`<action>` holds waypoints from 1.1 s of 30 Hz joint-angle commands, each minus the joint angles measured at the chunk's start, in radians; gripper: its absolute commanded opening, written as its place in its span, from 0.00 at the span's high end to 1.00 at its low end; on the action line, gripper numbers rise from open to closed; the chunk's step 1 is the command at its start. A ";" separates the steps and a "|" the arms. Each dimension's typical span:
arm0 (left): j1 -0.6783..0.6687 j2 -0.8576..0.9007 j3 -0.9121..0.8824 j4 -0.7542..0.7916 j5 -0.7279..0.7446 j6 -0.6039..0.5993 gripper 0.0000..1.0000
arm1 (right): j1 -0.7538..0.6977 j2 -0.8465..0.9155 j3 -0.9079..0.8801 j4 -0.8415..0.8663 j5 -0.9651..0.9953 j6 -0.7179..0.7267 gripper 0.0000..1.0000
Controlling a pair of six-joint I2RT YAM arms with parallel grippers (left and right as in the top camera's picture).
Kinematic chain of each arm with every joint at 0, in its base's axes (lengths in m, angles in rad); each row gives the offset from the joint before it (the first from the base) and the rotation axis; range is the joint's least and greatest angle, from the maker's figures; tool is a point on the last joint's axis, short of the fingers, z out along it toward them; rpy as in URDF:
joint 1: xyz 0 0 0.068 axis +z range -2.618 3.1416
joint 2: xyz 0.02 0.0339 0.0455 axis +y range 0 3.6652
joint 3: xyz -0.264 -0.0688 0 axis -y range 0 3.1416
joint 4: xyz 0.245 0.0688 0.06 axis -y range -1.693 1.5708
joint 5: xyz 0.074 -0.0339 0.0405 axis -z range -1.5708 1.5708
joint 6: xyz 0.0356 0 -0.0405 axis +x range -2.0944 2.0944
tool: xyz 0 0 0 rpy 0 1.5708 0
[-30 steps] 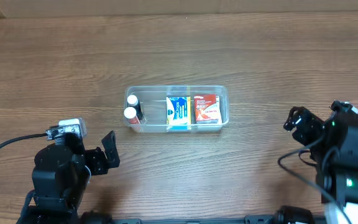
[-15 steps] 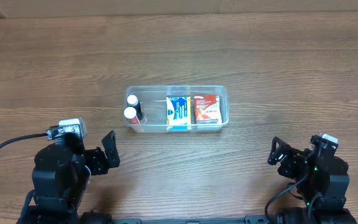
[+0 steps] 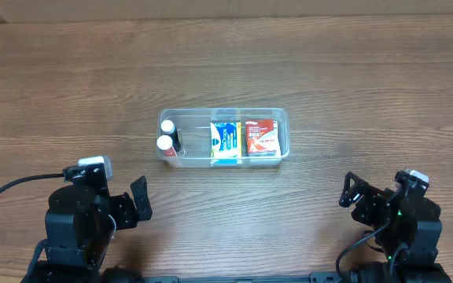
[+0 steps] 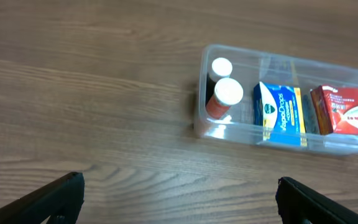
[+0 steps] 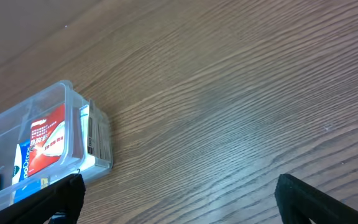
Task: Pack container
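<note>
container (image 3: 283, 135) count: one, a clear tub sitting mid-table (image 3: 368, 79), well apart from both arms. inside it there are four items: two white-capped bottles (image 3: 165, 143) at the left end, one blue packet (image 3: 225, 141) in the middle and one red packet (image 3: 262, 137) at the right end. two arms, one at each lower corner of the overhead view.

compared with half a second ago, the left arm has slid a bit toward the near edge. the right arm looks pretty much the same, though a second ago it was further up the right side. tub and contents haven't budged.

left gripper (image 3: 141, 198) points toward the tub, fingers spread wide, holding nothing. right gripper (image 3: 348, 191) is the same deal: fingers wide apart, empty, with the tub off to its left in the wrist view.
</note>
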 commanded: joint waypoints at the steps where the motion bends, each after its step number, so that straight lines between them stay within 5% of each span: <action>1: -0.008 0.000 -0.006 -0.001 -0.009 -0.010 0.00 | 0.006 -0.011 -0.006 0.005 0.010 0.006 0.00; 12: -0.008 0.000 -0.006 -0.001 -0.009 -0.010 0.00 | 0.010 -0.049 -0.018 -0.076 0.013 -0.024 0.00; 20: -0.008 0.000 -0.006 -0.001 -0.009 -0.010 0.00 | 0.124 -0.109 -0.020 -0.033 -0.018 -0.325 0.00; 33: -0.008 0.000 -0.006 -0.001 -0.009 -0.010 0.00 | 0.167 -0.357 -0.307 0.328 -0.112 -0.379 0.00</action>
